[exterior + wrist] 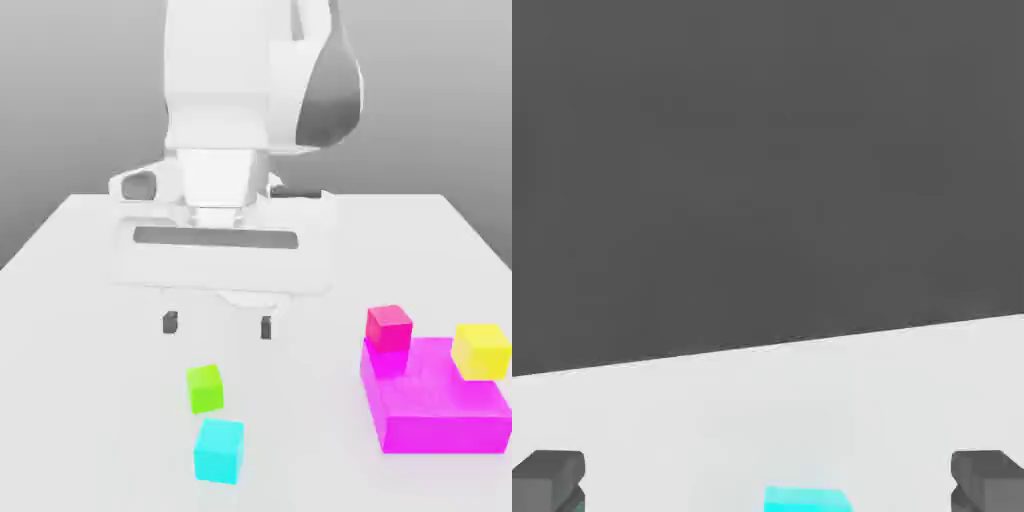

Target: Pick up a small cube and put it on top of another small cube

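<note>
The cyan small cube [219,450] rests on the white table near its front edge. Just behind it, slightly toward the exterior view's left, sits the smaller lime-green cube [205,388]. My gripper [217,324] hangs open above the table, behind both cubes, with nothing between its dark fingertips [170,322]. In the hand view the cyan cube [805,499] shows between the two spread fingertips [549,478], and the gripper [771,480] is well apart from it.
A large magenta block [437,400] lies at the exterior view's right. A pink-red cube [389,328] and a yellow cube [481,351] stand on it. The white table [90,400] extends to all sides.
</note>
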Motion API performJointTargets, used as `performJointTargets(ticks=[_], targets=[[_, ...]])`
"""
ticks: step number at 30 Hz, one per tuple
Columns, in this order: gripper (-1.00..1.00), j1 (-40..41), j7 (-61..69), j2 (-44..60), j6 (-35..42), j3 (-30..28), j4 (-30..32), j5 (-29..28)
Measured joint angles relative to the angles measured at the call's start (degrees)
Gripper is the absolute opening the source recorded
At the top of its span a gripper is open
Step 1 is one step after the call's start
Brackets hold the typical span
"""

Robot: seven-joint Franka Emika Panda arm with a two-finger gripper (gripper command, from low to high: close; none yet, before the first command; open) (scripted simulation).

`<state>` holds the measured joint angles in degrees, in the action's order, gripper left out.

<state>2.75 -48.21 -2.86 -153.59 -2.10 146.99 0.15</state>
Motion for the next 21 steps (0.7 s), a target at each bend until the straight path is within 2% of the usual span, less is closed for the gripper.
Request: performJointTargets(ticks=[5, 10, 11, 17, 21], targets=[[0.0, 0.8, -0.1, 10.4, -5.4, -0.1, 3.3, 0.6], [0.0, 1.7, 0.4, 20.8, -13.5, 0.9, 2.2, 1.4], [-1.0, 1.8, 0.5, 22.5, -14.9, 1.0, 1.9, 1.6], [-1.0, 1.9, 0.4, 23.3, -15.6, 1.2, 1.7, 1.5], [-1.0, 1.8, 0.0, 17.8, -11.1, 0.9, 2.7, 1.0]])
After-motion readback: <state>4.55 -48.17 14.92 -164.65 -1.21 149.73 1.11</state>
